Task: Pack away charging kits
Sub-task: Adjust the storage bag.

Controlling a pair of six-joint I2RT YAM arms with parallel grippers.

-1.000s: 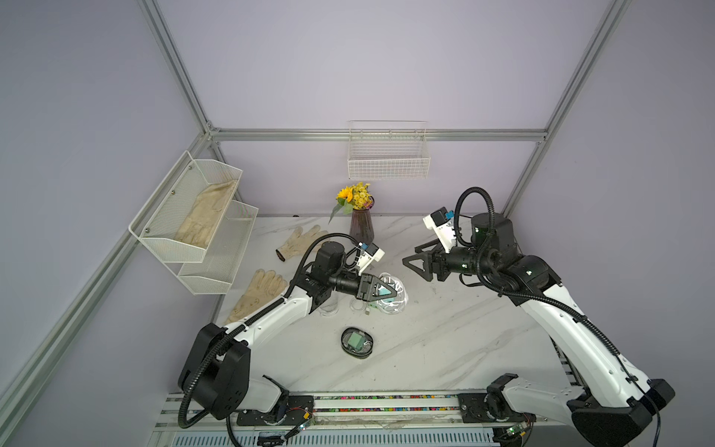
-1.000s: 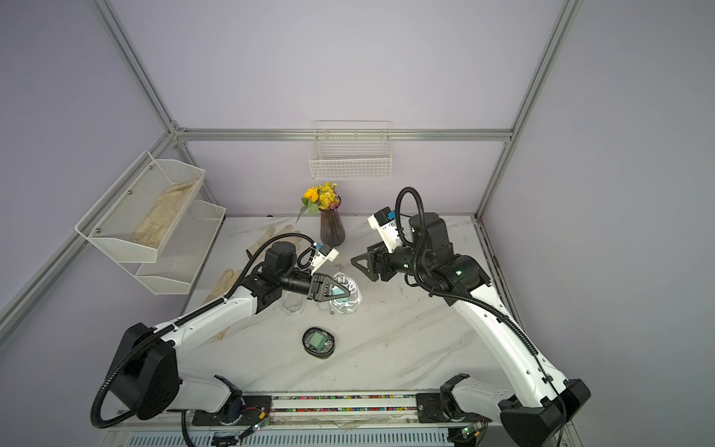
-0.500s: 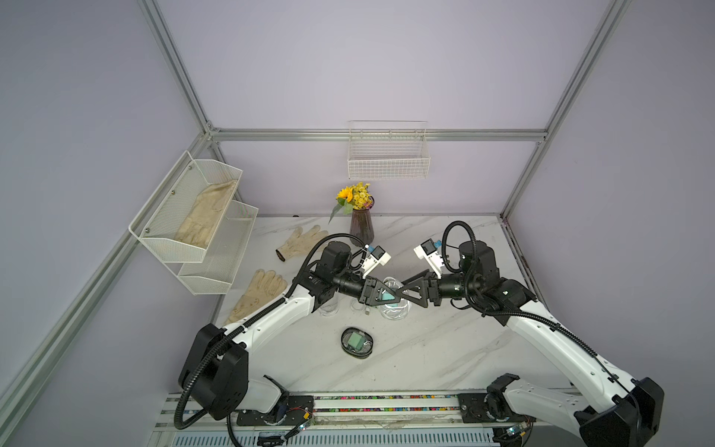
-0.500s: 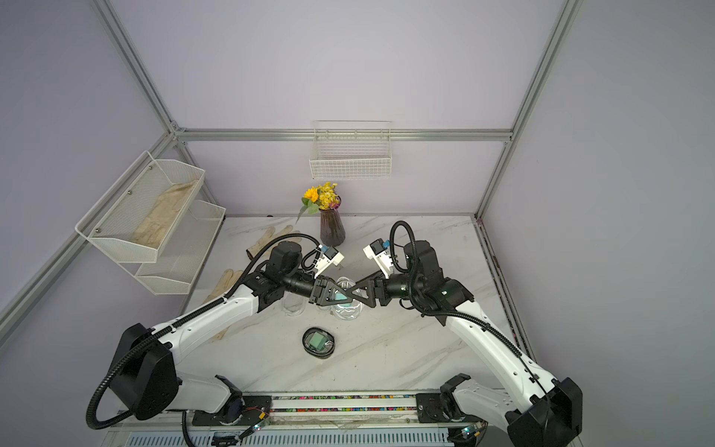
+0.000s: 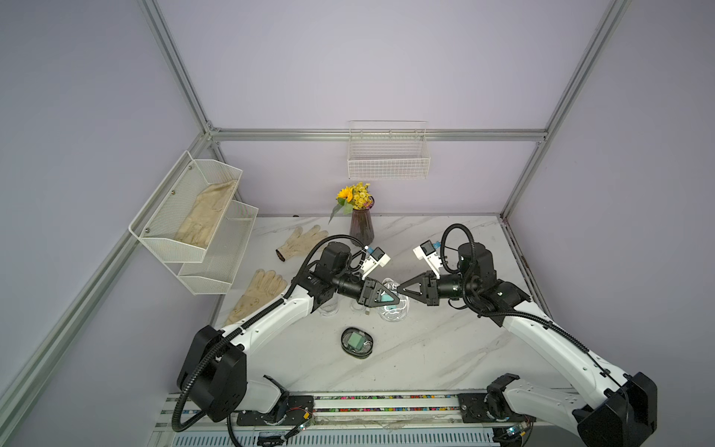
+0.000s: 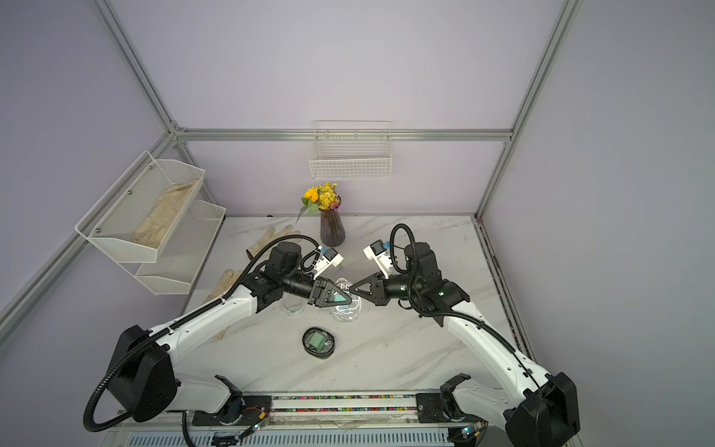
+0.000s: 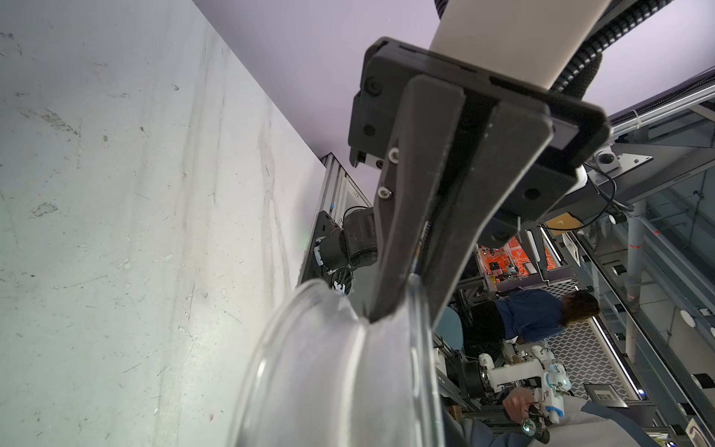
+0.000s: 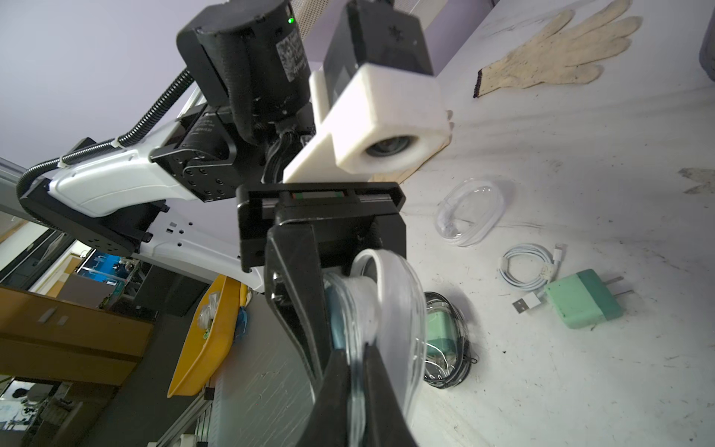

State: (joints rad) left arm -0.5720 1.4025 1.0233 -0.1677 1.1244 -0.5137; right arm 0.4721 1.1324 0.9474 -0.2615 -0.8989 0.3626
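Nearest the front edge of the counter (image 5: 445, 348), low in the middle of both top views, the black-rimmed case (image 5: 357, 341) lies flat with a mint-green packed charger (image 5: 356, 342) showing through it. Just behind it, at the centre of the frame, the two arms meet tip to tip over a clear case (image 5: 394, 314) held up off the counter. The left gripper (image 5: 395, 301), reaching in from the left of the frame, is partly closed and clamps the case across its body; a light blue charger (image 8: 339, 323) shows through the shell. The right gripper (image 5: 402, 289), reaching in from the right, is pinched fully together on the thin rim of the same case, caught between its two black fingers (image 7: 414, 201). Beyond the held case, the right wrist view shows an empty case (image 8: 470, 214) on the counter, a coiled white cable (image 8: 528, 269) near it, and a mint-green loose charger (image 8: 584, 298) just beside the cable's plug. Farther back on the left lie a near glove (image 5: 259, 290) and a far glove (image 5: 303, 242). A vase (image 5: 360, 230) of yellow flowers stands at back centre, a mesh shelf (image 5: 162, 216) on the left wall holds a third glove (image 5: 205, 216), and a wire basket (image 5: 388, 154) hangs on the back wall.
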